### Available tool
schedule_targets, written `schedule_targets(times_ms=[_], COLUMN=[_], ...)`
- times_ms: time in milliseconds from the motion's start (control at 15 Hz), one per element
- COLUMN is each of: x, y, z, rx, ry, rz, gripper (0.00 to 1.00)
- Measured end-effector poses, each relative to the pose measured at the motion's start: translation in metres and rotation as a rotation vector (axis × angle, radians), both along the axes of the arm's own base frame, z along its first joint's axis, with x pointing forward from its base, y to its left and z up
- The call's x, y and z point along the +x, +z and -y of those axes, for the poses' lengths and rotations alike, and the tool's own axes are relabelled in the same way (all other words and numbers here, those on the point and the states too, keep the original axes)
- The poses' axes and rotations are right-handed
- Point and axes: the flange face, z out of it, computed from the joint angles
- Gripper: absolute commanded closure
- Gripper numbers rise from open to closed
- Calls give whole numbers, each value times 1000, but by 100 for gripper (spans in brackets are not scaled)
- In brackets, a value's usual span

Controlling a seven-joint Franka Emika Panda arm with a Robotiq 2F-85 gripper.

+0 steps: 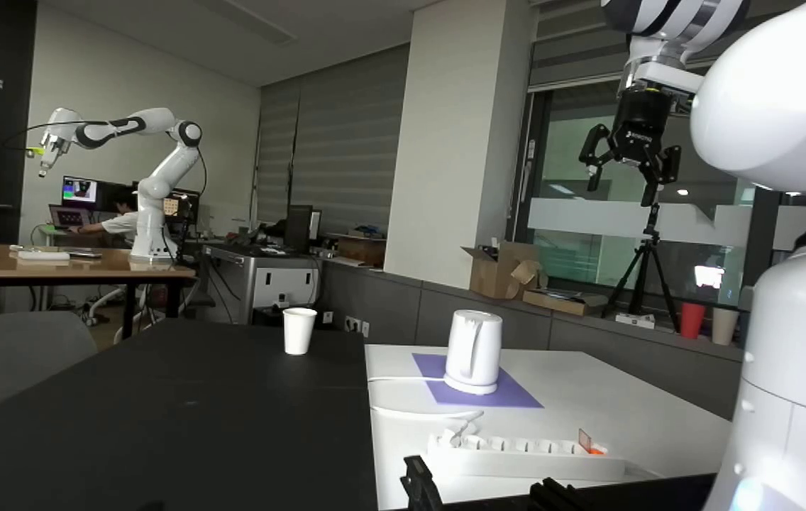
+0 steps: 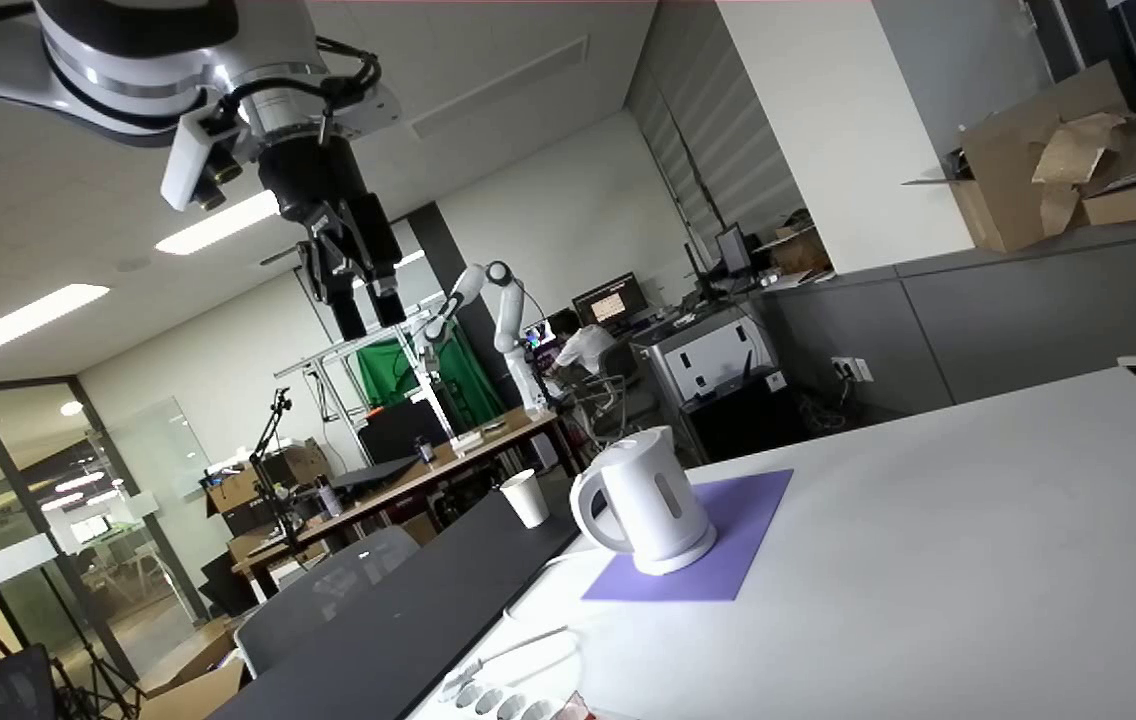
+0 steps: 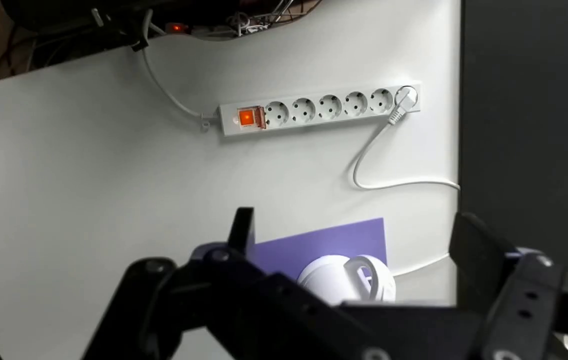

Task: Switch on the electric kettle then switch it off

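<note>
The white electric kettle [image 1: 474, 348] stands upright on its base on a purple sheet, in both exterior views [image 2: 656, 500]. Its handle faces the dark table side. In the wrist view the kettle [image 3: 329, 280] shows at the bottom, partly hidden behind the gripper's linkage. I cannot make out its switch. My gripper [image 1: 621, 187] is open and empty, high above the white table and well apart from the kettle. It also shows in an exterior view [image 2: 371, 318] and in the wrist view [image 3: 354, 222], with its fingers wide apart.
A white power strip [image 3: 324, 111] with a lit orange switch lies on the white table [image 3: 129, 175]. The kettle's plug [image 3: 404, 101] sits in its end socket, with a loose cord [image 3: 364, 160]. A white paper cup [image 1: 298, 331] stands on the adjoining black table [image 1: 218, 397].
</note>
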Motion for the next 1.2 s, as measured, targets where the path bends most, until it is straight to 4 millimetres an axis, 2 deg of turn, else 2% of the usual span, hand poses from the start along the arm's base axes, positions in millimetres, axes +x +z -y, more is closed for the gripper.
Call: schedule_targets(times_ms=[533, 667, 867, 933, 1000, 1200], x=[2, 12, 40, 51, 62, 97], y=[-2, -8, -29, -40, -51, -92], z=[-1, -2, -4, -7, -10, -30], rx=[-4, -15, -24, -27, -31, -45], ry=[14, 26, 27, 30, 34, 59], rz=[2, 26, 92, 114, 130, 175], gripper=[0, 0, 0, 25, 26, 47])
